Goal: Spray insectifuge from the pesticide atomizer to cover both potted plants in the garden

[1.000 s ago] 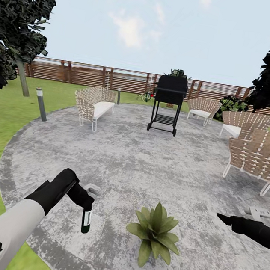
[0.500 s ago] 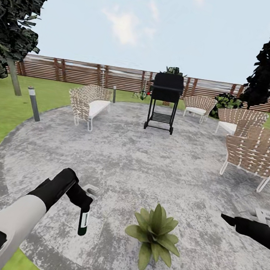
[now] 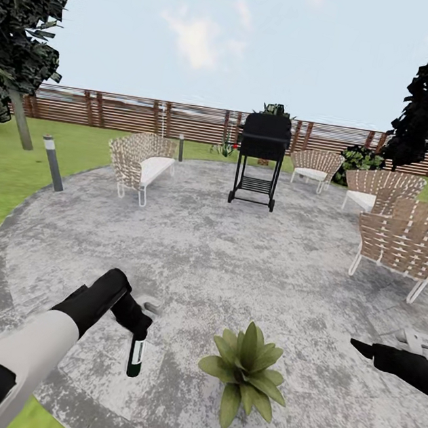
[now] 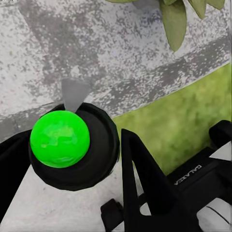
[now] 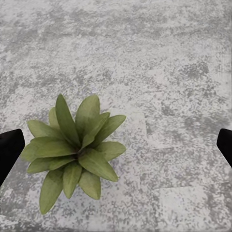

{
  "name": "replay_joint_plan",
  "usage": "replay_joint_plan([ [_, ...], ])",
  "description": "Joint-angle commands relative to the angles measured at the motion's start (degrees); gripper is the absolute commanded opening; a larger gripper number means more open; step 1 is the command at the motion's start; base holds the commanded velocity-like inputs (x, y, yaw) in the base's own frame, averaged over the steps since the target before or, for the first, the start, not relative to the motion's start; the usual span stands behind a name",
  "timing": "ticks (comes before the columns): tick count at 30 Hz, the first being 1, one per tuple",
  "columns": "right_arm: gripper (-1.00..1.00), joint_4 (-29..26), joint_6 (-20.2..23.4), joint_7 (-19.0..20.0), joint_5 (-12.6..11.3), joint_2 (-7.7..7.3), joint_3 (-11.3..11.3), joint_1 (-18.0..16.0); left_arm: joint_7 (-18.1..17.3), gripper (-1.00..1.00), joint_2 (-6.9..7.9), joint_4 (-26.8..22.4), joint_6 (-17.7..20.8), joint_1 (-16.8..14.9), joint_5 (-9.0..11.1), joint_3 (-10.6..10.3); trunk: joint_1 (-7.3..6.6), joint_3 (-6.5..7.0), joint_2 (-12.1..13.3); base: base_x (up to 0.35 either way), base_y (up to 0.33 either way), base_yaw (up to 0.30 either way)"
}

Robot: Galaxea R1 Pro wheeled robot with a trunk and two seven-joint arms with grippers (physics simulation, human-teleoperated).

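1. The left claw (image 3: 136, 331) is clamped on the spray bottle (image 3: 136, 357). The bottle hangs down from the claw, over the grey patio (image 3: 237, 245), just beside the plant.
2. In the left wrist view, the bottle's round dark end with a bright green spot (image 4: 60, 138) sits between the two black fingers (image 4: 145, 179). The grey spray tip points up in that view.
3. One potted plant (image 3: 244, 369) sits on the patio between the two arms. Its green leaves spread out flat.
4. The right claw (image 3: 359, 346) is near the plant on the other side. Its fingers are wide apart at the two edges of the right wrist view, and it holds nothing. That view looks down on the plant (image 5: 75, 150).
5. To do this step well, I think the arm should turn the bottle so the spray tip faces the leaves.
6. Bring the bottle closer, but do not bump the leaves.
7. Keep a tight hold so the bottle does not slip.
8. Sweep the spray over the leaves so all get wet.
9. A second small plant (image 3: 225, 150) seems to stand far back by the fence (image 3: 119, 112). It is too small to be sure.
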Motion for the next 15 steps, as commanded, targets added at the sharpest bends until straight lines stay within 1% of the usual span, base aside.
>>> replay_joint_plan([
  [1, 1.0, -0.06, 0.22, 0.62, 0.55, 0.03, -0.04, -0.06, -0.59, -1.0, -0.58, -0.07, -0.01, -0.09, -0.8, -0.68, -0.01, -0.07, -0.03, 0.0, 0.0, -0.005],
  [2, 1.0, -0.06, 0.23, 0.65, 0.55, 0.05, -0.03, -0.06, -0.59, -1.0, -0.97, -0.07, -0.01, -0.17, -0.8, -0.88, -0.01, -0.07, -0.03, 0.0, 0.0, -0.017],
  [3, 1.0, -0.06, 0.24, 0.69, 0.55, 0.08, -0.02, -0.06, -0.59, -1.0, -1.69, -0.03, -0.01, -0.55, -0.8, -1.59, -0.01, -0.07, -0.03, 0.0, 0.0, -0.064],
  [4, 1.0, -0.04, 0.24, 0.72, 0.55, 0.15, 0.01, -0.06, -0.59, -1.0, -2.23, 0.02, 0.02, -1.1, -0.78, -2.97, -0.01, -0.07, -0.03, 0.0, 0.0, -0.119],
  [5, 1.0, -0.03, 0.24, 0.73, 0.55, 0.19, 0.04, -0.06, -0.61, -1.0, -2.48, 0.04, 0.03, -1.4, -0.76, -3.86, -0.01, -0.08, -0.03, 0.0, 0.0, -0.145],
  [6, 1.0, -0.01, 0.25, 0.72, 0.55, 0.27, 0.19, -0.06, -0.63, -1.0, -2.99, 0.08, 0.05, -1.99, -0.71, -5.78, -0.01, -0.08, -0.03, 0.0, 0.0, -0.187],
  [7, 1.0, 0.0, 0.25, 0.72, 0.55, 0.3, 0.25, -0.06, -0.66, -1.0, -3.27, 0.09, 0.05, -2.22, -0.69, -6.67, -0.01, -0.08, -0.03, 0.0, 0.0, -0.203],
  [8, 1.0, 0.01, 0.25, 0.72, 0.55, 0.34, 0.33, -0.06, -0.7, -1.0, -3.94, 0.12, 0.06, -2.56, -0.67, -8.1, -0.01, -0.09, -0.03, 0.0, 0.0, -0.226],
  [9, 1.0, 0.02, 0.25, 0.7, 0.55, 0.34, 0.33, -0.06, -0.76, -1.0, -4.62, 0.18, 0.07, -2.81, -0.65, -9.06, -0.01, -0.1, -0.03, 0.0, 0.0, -0.24],
  [11, 1.0, 0.02, 0.25, 0.71, 0.55, 0.29, 0.3, -0.06, -1.13, -1.0, -5.34, 0.94, 0.07, -3.68, -0.63, -9.94, -0.01, -0.13, -0.03, 0.0, 0.0, -0.241],
  [15, 1.0, 0.01, 0.2, 0.69, 0.58, 0.21, 0.33, -0.06, -4.19, -1.0, -6.81, 5.9, 0.08, -6.86, -0.66, -10.68, -0.01, -0.17, -0.03, 0.0, 0.0, -0.121],
])
